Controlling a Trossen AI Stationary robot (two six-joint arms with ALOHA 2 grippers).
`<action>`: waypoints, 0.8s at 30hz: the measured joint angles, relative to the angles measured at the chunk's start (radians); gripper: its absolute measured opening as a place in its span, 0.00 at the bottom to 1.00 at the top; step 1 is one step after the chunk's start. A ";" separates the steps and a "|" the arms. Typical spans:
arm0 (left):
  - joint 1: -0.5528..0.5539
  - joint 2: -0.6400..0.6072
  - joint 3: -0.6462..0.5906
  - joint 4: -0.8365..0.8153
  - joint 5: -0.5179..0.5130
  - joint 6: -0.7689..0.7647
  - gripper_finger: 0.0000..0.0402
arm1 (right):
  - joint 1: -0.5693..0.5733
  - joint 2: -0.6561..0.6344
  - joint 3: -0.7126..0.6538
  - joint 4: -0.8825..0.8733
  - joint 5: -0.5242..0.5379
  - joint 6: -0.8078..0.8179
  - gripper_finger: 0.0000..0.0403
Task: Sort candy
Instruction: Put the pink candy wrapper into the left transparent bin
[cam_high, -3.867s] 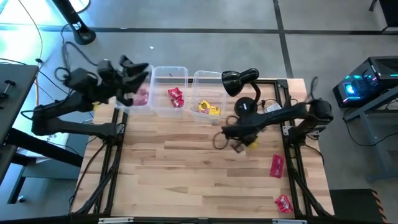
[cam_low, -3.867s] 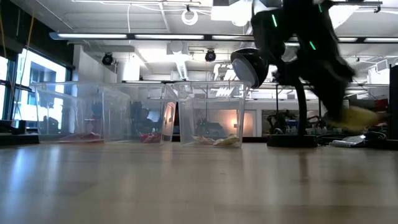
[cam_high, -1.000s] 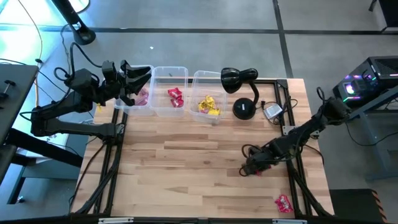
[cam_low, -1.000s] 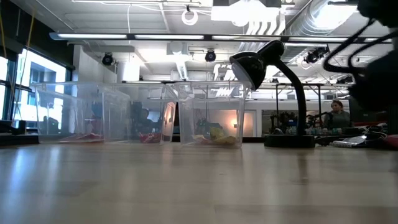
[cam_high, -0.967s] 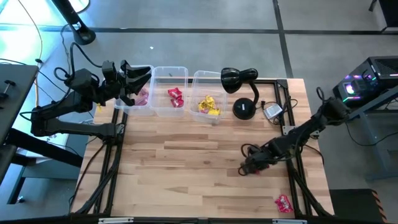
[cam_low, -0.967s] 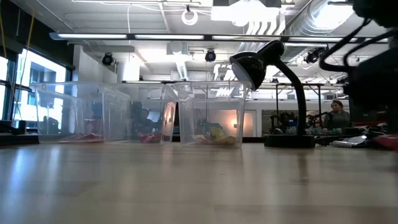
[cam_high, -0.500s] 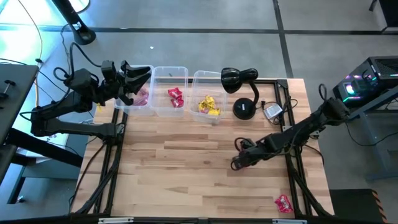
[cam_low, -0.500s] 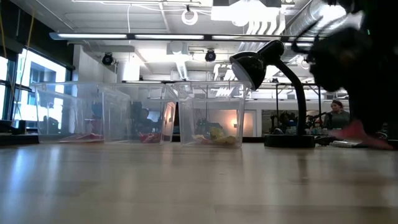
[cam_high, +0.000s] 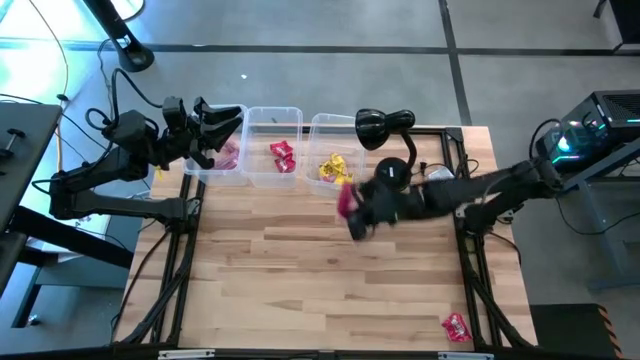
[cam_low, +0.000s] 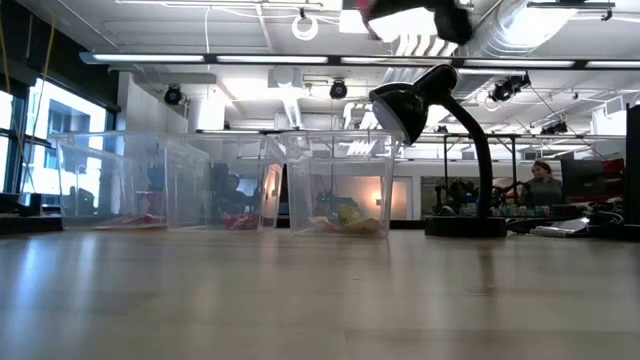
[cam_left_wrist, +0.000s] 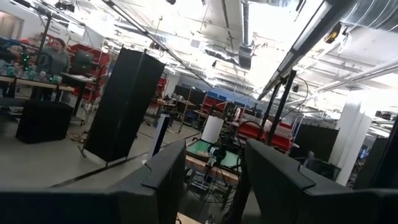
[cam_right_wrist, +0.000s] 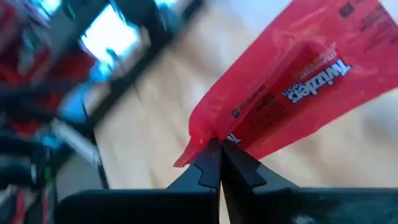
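Right wrist view: glossy red candy packet (cam_right_wrist: 292, 99)

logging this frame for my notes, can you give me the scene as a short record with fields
right gripper: right gripper shut on a shiny red wrapped candy packet, carried above the wooden table near the black desk lamp
left gripper: left gripper waiting by the leftmost tub, fingers apart
tubs: three clear plastic tubs in a row at the table's far edge, holding pink, red and yellow candy
loose candy: one red packet on the table near its front right corner
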 joint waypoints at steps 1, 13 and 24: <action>0.000 0.002 0.000 0.005 0.000 -0.001 0.40 | -0.041 0.000 0.008 0.049 0.002 -0.054 0.00; -0.001 0.018 -0.001 0.109 0.111 -0.078 0.40 | -0.367 0.313 0.237 0.485 -0.314 -0.330 0.00; -0.001 0.016 0.000 0.424 0.236 -0.180 0.40 | -0.443 0.834 0.920 0.487 -0.493 -0.378 0.00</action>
